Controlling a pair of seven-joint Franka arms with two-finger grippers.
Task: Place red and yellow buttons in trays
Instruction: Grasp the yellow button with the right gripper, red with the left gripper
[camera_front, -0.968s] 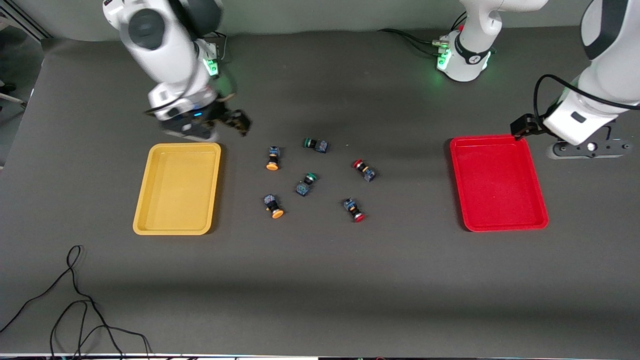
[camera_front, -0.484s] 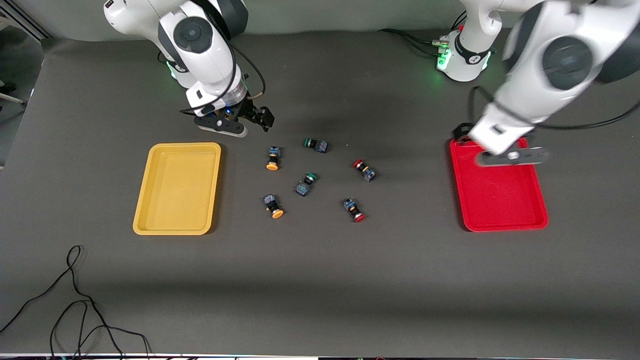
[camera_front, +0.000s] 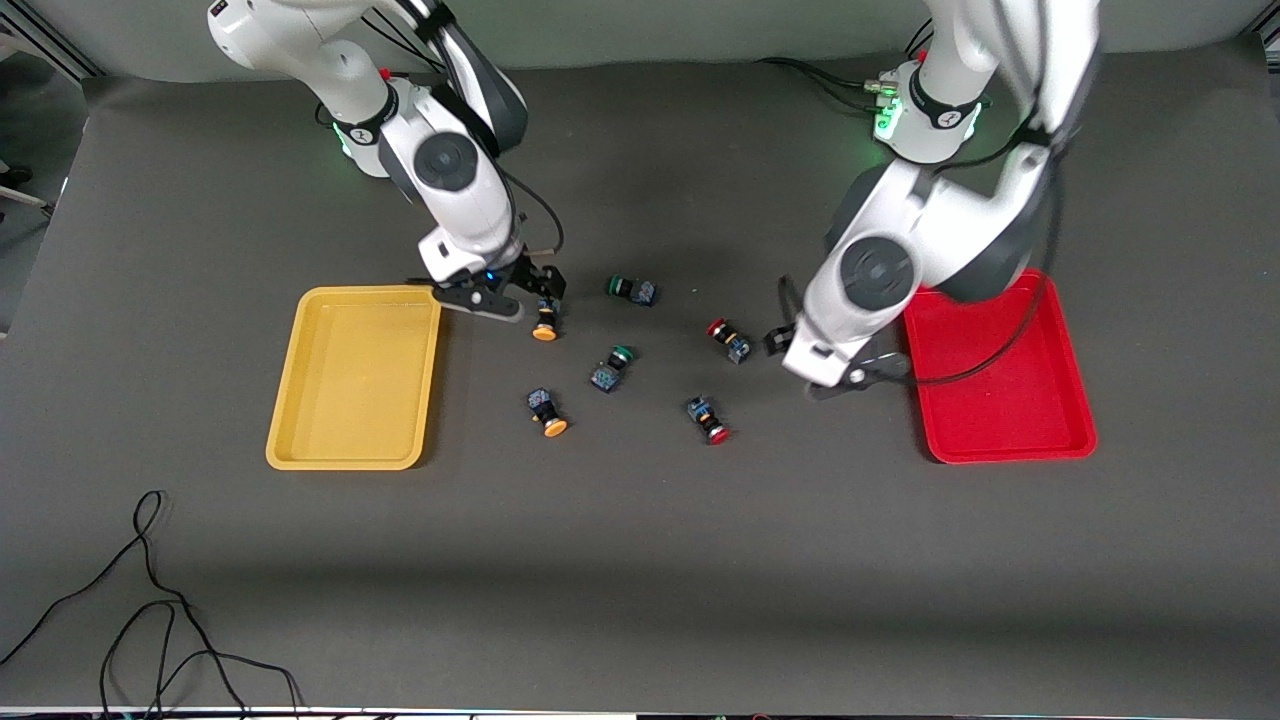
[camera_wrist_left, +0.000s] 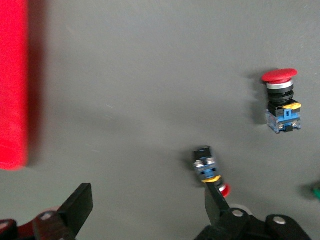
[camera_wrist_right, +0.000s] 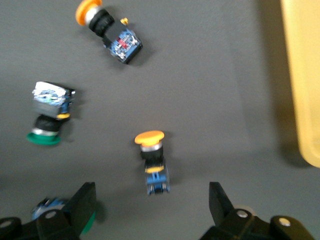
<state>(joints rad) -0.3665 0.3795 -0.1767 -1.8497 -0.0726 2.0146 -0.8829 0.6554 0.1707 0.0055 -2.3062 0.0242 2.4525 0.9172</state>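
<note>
Judging from the front view, nothing has been sorted yet: the yellow tray (camera_front: 354, 378) at the right arm's end of the desk (camera_front: 640, 560) and the red tray (camera_front: 1000, 370) at the left arm's end both lie bare. All four task buttons sit on the desk between the trays. One yellow button (camera_front: 545, 318) lies farther from the front camera than the other yellow button (camera_front: 546, 411); likewise one red button (camera_front: 728, 339) lies farther from that camera than the other red button (camera_front: 708, 419). Two green buttons (camera_front: 612, 367) lie among them and are no part of the job. The right claw (camera_front: 520, 295) is over the farther yellow button, and the left claw (camera_front: 830, 372) hangs just beside the red tray, near the farther red button.

In the left wrist view, the left claw (camera_wrist_left: 145, 210) is spread wide and holds nothing. A red button (camera_wrist_left: 210, 170) lies on the desk close by one finger, seemingly not between the two, and another red button (camera_wrist_left: 281, 100) lies well apart. The red tray's rim (camera_wrist_left: 12, 85) shows at the edge.

In the right wrist view, the right claw (camera_wrist_right: 152, 202) is likewise wide open and empty, with a yellow button (camera_wrist_right: 152, 160) lying on the desk below and ahead of the gap between its fingers, not yet ready to be gripped. The second yellow button (camera_wrist_right: 107, 30) and a green button (camera_wrist_right: 50, 117) lie farther off. All four placements remain to be done.
</note>
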